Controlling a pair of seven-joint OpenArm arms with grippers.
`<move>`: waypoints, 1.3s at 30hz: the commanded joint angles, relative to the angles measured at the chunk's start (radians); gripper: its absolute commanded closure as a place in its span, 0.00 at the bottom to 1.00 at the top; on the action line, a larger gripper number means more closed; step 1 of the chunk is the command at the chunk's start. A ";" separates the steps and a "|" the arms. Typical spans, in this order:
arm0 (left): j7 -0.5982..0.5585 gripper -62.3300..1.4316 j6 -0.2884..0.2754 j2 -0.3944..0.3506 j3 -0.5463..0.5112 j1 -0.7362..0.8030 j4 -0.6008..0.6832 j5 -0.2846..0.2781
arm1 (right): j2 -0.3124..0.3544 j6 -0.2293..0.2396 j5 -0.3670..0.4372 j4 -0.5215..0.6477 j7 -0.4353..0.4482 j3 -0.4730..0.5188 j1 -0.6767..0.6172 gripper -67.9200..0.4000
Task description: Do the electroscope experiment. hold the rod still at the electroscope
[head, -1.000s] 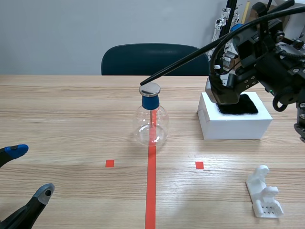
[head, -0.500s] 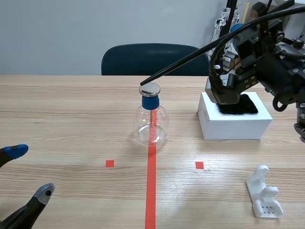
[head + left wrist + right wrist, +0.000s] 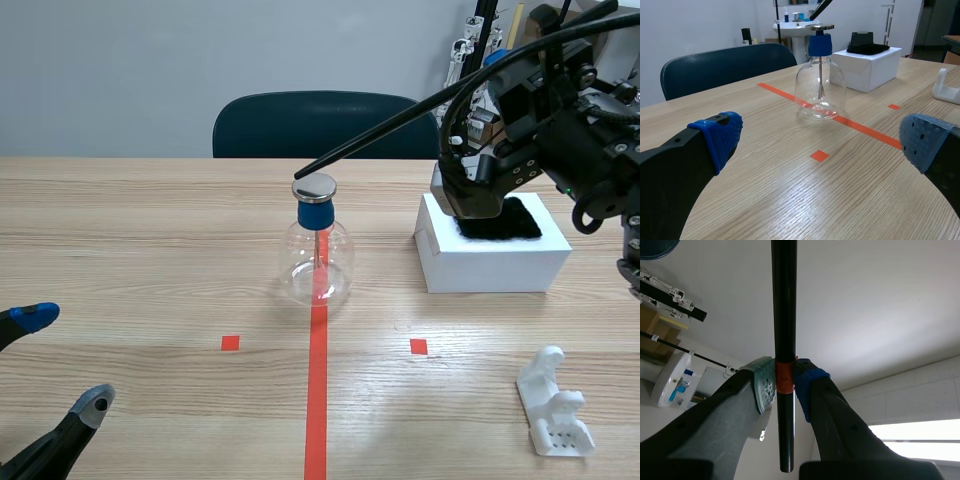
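Right jaws clamped on rod (image 3: 784,300), tip just over electroscope (image 3: 319,250) plate. Left jaws wide open, empty.

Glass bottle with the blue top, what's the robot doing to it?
The right gripper is shut on a long black rod, with the rod's tip right at the metal plate on top of the glass bottle. Whether it touches is unclear. The left gripper sits open, low over the table, holding nothing.
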 commanded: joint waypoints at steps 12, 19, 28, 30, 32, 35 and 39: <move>-0.027 0.00 -0.002 -0.009 -0.005 0.002 0.014 -0.013 | 0.045 -0.008 0.023 0.175 -0.021 0.162 -0.134 0.94; -0.027 0.00 -0.002 -0.009 -0.005 0.002 0.014 -0.013 | 0.044 -0.010 0.086 0.364 -0.030 0.357 -0.397 0.94; -0.027 0.00 -0.002 -0.009 -0.005 0.002 0.014 -0.013 | -0.011 -0.188 0.220 0.559 -0.121 0.584 -0.821 0.94; -0.027 0.00 -0.002 -0.009 -0.005 0.002 0.014 -0.013 | -0.051 -0.230 0.246 0.580 -0.109 0.624 -0.906 0.94; -0.027 0.00 -0.002 -0.009 -0.005 0.002 0.014 -0.013 | -0.101 -0.274 0.275 0.588 -0.072 0.655 -0.979 0.94; -0.027 0.00 -0.002 -0.009 -0.005 0.002 0.014 -0.013 | -0.182 -0.349 0.330 0.588 0.019 0.685 -1.068 0.94; -0.027 0.00 -0.002 -0.009 -0.005 0.002 0.014 -0.013 | -0.279 -0.426 0.449 0.588 0.148 0.712 -1.173 0.94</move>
